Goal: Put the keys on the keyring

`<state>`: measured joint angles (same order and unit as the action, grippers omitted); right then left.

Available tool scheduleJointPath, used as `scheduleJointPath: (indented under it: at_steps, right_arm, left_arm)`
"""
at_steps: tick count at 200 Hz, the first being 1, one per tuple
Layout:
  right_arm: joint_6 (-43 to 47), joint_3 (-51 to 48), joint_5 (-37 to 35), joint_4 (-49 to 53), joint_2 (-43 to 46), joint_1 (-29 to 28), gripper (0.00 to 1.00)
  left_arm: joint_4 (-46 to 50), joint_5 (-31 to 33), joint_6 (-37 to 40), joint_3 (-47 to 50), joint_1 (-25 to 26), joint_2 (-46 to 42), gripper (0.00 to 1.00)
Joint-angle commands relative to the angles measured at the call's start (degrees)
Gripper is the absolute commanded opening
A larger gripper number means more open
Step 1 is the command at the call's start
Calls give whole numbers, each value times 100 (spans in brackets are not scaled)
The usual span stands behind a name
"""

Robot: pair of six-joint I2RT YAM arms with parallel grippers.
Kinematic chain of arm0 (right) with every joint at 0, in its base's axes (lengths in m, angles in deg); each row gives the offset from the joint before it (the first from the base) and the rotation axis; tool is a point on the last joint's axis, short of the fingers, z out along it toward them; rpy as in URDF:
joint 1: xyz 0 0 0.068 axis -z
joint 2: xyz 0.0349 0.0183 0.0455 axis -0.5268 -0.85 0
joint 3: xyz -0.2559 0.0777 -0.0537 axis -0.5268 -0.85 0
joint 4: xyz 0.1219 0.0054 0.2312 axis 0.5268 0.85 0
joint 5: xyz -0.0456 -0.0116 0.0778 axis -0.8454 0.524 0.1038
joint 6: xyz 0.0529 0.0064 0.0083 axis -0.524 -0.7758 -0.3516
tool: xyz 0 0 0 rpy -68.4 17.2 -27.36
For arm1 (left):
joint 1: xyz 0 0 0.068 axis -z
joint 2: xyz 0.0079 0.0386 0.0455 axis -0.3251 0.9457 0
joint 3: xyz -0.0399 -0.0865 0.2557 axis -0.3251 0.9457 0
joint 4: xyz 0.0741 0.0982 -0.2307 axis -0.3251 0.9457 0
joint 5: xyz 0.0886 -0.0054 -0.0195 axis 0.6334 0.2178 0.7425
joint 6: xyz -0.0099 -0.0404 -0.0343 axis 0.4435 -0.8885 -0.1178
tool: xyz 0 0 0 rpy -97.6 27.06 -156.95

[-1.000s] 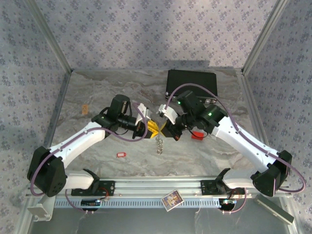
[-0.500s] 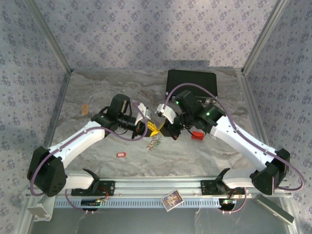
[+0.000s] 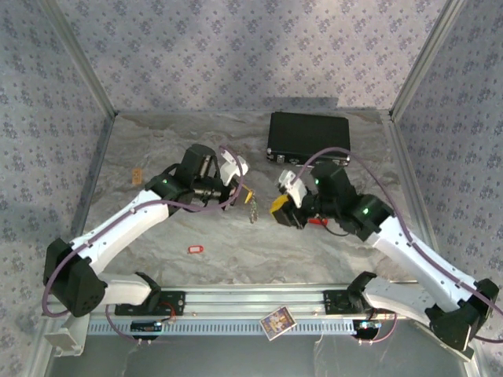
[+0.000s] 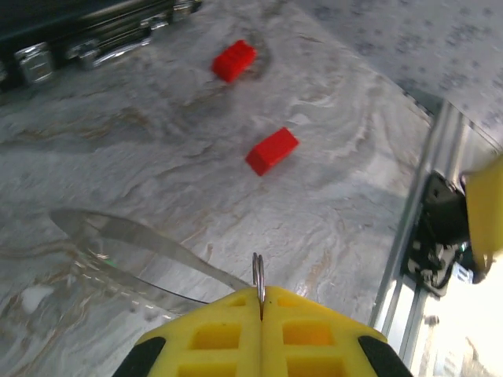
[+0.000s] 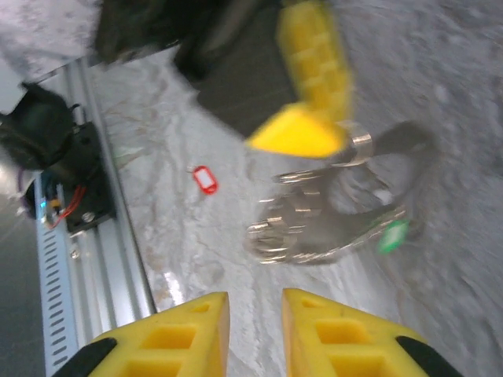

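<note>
Keyring dangles above mid-worktop, clamped in the left gripper, fingers pressed together; the right wrist view reveals its green-tagged key, with the right gripper slightly parted, empty.

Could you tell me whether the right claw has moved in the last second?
Yes: the right claw has backed off to the right, and its arm now sits farther from the black case.

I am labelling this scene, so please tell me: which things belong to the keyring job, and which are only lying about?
For the job:
keyring, pinched in the left claw
green-tagged key
red-tagged key

Lying about:
black case
red block
another red block
card
</note>
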<state>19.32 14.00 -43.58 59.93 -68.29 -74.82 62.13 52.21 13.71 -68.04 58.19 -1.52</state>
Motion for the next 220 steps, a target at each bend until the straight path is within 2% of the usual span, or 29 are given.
scheduleJointPath:
  at_steps: [1,26,49,71,100,141,163,220]
  right_arm:
    - [254,-686,-196,-1683,-19,-577,23]
    - [271,-1108,-370,-3157,-364,-964,21]
    - [440,-1104,-655,-3836,-926,-1118,20]
    - [730,-1121,-1023,-4256,-1366,-1042,16]
    - [501,-1510,-1323,-5311,-1671,-750,13]
    - [621,-1756,-1712,-5828,-1899,-676,14]
    - [741,-1817,-1844,-5874,-1965,-681,21]
    - [856,-2357,-1878,-6724,-1970,-734,29]
  left_arm:
    - [411,905,-1465,-425,114,-17,0]
    - [1225,1160,-2475,-1049,211,327,0]
    - [2120,1289,-3200,-1640,254,689,0]
    - [2182,1198,-3977,-1726,275,765,0]
    - [2528,1158,-4647,-1826,270,824,0]
    - [3218,1096,-5580,-2136,246,1021,0]
    - [3642,914,-5924,-2426,226,1280,0]
    - [3627,500,-6732,-2410,125,1295,0]
